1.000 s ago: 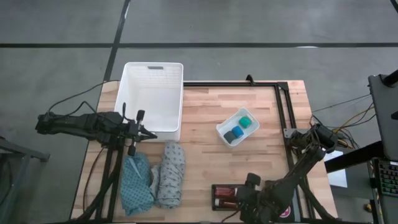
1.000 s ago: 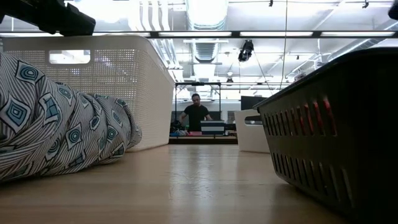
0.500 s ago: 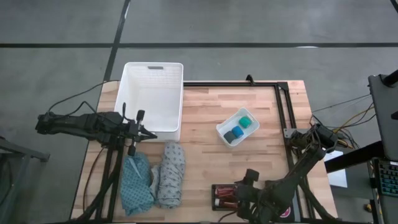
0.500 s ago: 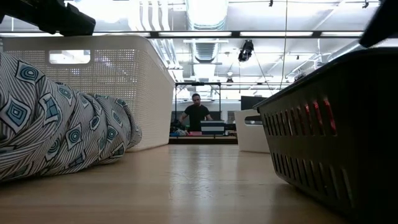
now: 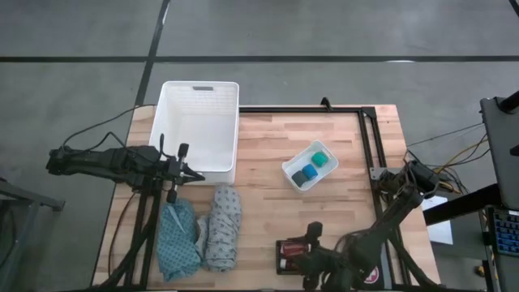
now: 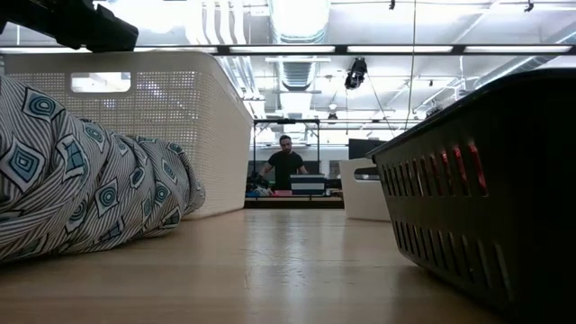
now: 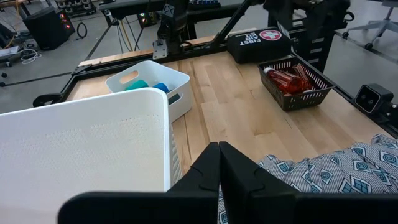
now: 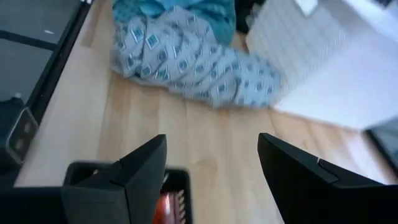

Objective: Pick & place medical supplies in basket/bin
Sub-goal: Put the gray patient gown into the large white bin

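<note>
Red bottles (image 7: pixel 291 79) with white caps lie side by side in a black tray (image 7: pixel 297 88). Right claw (image 8: pixel 211 163) hovers above, open, empty; left claw (image 7: pixel 219 163) closed, empty.

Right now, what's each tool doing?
Left tool: shut, holding nothing, beside the white basket.
Right tool: open, empty, above the black tray.

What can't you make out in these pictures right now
- Red bottles in the black tray: high view, right gripper covers most of them; right wrist view, cut off by the edge; count unclear.
- Basket floor: low view, its slotted wall blocks it.
- Teal cloth: low view, hidden behind the grey patterned cloth.
- Left gripper: left wrist view, fingertips hide what lies under them.
</note>
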Robot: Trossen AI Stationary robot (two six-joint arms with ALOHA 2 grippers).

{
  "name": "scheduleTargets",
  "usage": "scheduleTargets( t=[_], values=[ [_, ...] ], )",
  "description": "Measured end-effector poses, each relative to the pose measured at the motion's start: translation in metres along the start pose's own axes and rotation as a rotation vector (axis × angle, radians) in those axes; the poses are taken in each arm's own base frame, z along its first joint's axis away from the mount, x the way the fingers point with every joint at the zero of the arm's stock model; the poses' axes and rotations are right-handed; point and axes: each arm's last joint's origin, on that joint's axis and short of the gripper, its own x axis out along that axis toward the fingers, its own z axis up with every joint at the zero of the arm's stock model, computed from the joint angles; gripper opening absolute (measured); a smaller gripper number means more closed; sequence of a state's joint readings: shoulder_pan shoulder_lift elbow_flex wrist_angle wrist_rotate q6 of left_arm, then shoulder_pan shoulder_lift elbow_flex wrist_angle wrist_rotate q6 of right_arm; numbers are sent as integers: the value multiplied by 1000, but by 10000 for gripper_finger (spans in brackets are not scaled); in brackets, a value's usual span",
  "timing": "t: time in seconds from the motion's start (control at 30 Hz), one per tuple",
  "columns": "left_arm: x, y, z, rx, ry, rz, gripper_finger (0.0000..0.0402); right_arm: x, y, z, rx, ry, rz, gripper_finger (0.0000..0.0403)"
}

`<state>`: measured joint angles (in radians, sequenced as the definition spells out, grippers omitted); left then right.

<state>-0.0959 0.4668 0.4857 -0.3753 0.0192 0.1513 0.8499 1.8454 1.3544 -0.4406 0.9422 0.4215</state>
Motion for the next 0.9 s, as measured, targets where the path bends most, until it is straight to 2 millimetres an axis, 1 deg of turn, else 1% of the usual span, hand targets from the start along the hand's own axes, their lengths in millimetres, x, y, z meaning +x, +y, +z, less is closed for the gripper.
scheduleTargets(
  t=[0.1, 0.17, 0.37, 0.63, 0.77, 0.9],
  values=[
    [0, 0, 0, 0, 0, 0, 6, 7, -3, 6, -83, -11, 23, 251],
    [0, 0, 0, 0, 0, 0, 6, 14, -6, 8, -125, 11, 73, 249],
    [0, 0, 0, 0, 0, 0, 6, 36, -21, 11, -232, 67, 167, 244],
    [0, 0, 0, 0, 0, 0, 6, 63, -43, 17, -392, 76, 186, 243],
    [0, 0, 0, 0, 0, 0, 6, 76, -51, 23, -441, 14, 313, 237],
    [0, 0, 0, 0, 0, 0, 6, 85, -59, 28, -516, -33, 318, 235]
  ],
)
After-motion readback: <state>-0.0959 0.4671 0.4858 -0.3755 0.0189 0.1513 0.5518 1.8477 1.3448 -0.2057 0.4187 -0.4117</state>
